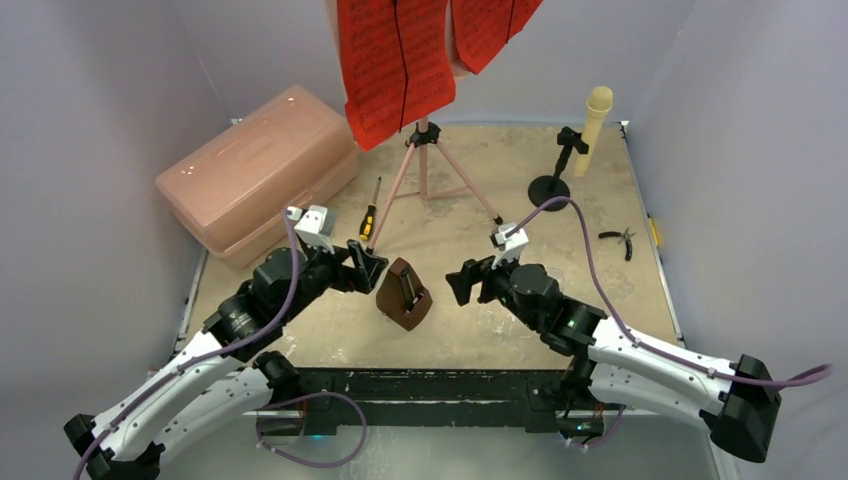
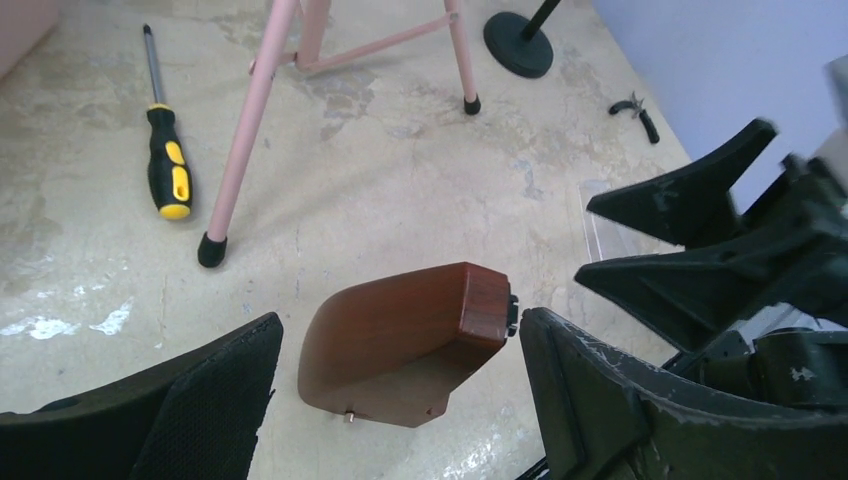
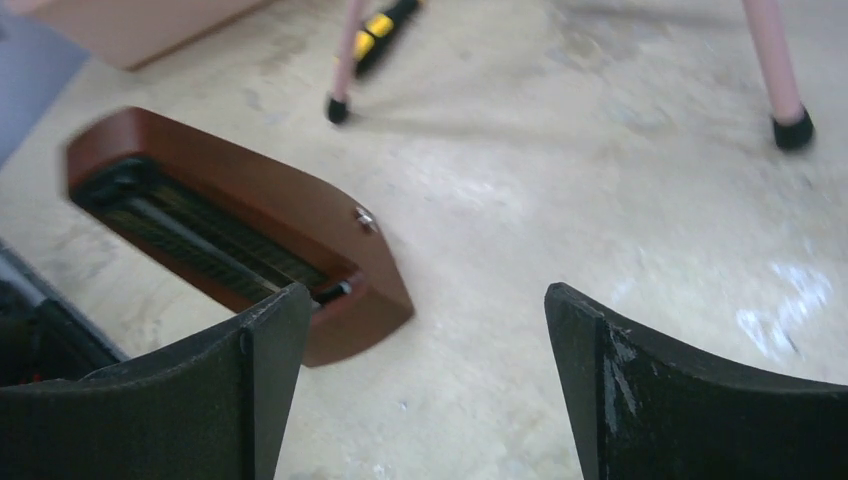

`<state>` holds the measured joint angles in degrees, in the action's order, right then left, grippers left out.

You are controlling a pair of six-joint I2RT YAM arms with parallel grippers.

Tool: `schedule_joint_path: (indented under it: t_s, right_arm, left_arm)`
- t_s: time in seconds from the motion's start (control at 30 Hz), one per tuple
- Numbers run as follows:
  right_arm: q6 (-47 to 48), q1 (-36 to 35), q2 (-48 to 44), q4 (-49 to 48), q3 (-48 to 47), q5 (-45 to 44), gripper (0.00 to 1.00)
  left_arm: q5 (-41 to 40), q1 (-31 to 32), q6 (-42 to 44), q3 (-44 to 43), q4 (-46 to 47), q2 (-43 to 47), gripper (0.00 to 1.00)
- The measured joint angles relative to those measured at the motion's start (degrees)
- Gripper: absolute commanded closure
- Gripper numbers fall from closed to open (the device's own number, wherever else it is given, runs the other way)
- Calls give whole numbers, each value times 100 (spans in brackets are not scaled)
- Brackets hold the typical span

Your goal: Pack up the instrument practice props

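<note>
Both pairs of jaws stand apart and hold nothing: the left gripper (image 1: 365,260) and right gripper (image 1: 464,282) flank the metronome (image 1: 404,295), which sits near the middle of the tabletop's (image 1: 500,335) near edge. The step in hand appears to be moving both open grippers away from the metronome; to lift it, 1 gripper should close squarely across its 2 flat sides, low on the body, while the other backs clear. Stand (image 1: 425,170), pages (image 1: 395,60) and microphone (image 1: 596,112) wait along the far edge; the box (image 1: 260,170), far-left, is shut.
</note>
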<state>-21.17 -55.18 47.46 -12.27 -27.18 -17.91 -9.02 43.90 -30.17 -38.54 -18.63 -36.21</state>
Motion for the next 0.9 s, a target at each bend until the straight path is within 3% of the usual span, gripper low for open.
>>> schedule_joint_path:
  t_s: [0.1,0.33,0.57,0.77,0.9]
  right_arm:
    - [-468,-2,13,745,-90,-334,2]
    - [-1368,-2,592,2369,-645,-901,2]
    - [-1700,138,1421,3239,-1191,-1128,2]
    - [-1674,914,1781,3429,-1300,-938,2]
    - [-1635,1888,1764,3565,-1300,-693,2]
  left_arm:
    - [-50,0,122,-234,-251,146,9]
    - [-188,0,723,-953,-1056,186,6]
    - [-337,0,1239,-957,-1281,522,2]
    - [-317,-39,1482,-807,-1272,688,1]
    - [-177,-111,1543,-748,-1250,704,1]
